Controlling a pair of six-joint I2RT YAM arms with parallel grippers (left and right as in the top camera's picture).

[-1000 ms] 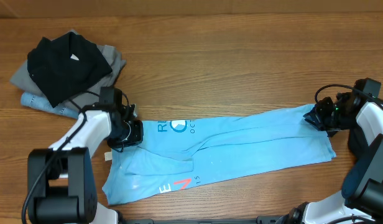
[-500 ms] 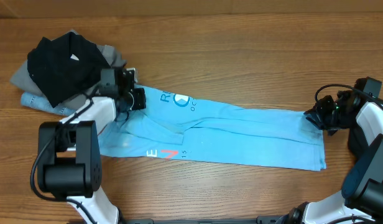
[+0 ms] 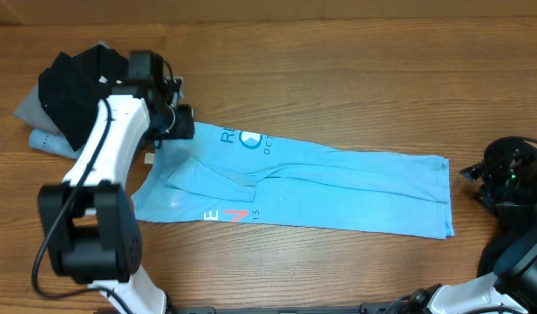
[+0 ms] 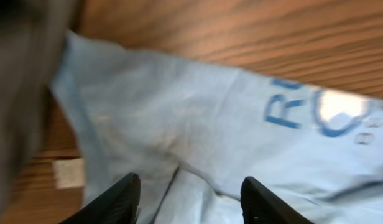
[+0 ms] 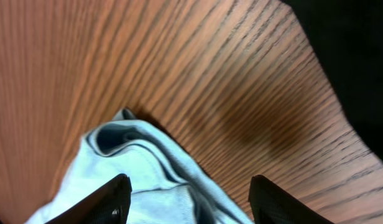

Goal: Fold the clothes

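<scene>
Reporting first, Inspector A: both ends of the light blue T-shirt (image 3: 338,192) are released. A second ago each gripper pinched an end. Now the left gripper (image 4: 190,186) and the right gripper (image 5: 188,190) stand spread, with nothing between the fingers. The shirt, folded lengthwise into a long strip, lies flat on the bench (image 3: 338,70). Its printed end is up beside the pile of dark clothes (image 3: 85,83), and its other end points right.

Inspector B: Has its position changed?

Inspector A: Yes. The left end has been carried up the bench and the strip now lies straighter. The right arm has drawn back, so its gripper is clear of the cloth's edge.

Inspector B: What does that mean for the task?

Inspector A: In my judgement the lengthwise fold is set down and a crosswise fold remains. Both grippers would need fresh grasps for it.

Inspector B: How do the views differ?

Inspector A: Only the overhead view gives the whole strip, the red mark (image 3: 236,215) and the pile. It does not resolve the fingers. The wrist views do.
- **Left wrist:** though blurred, it shows open jaws over the cloth and a small white tag (image 4: 70,173) beside the cloth's edge.
- **Right wrist:** it shows stacked layers at the strip's corner (image 5: 142,168), lying ahead of the fingers and untouched.
</scene>
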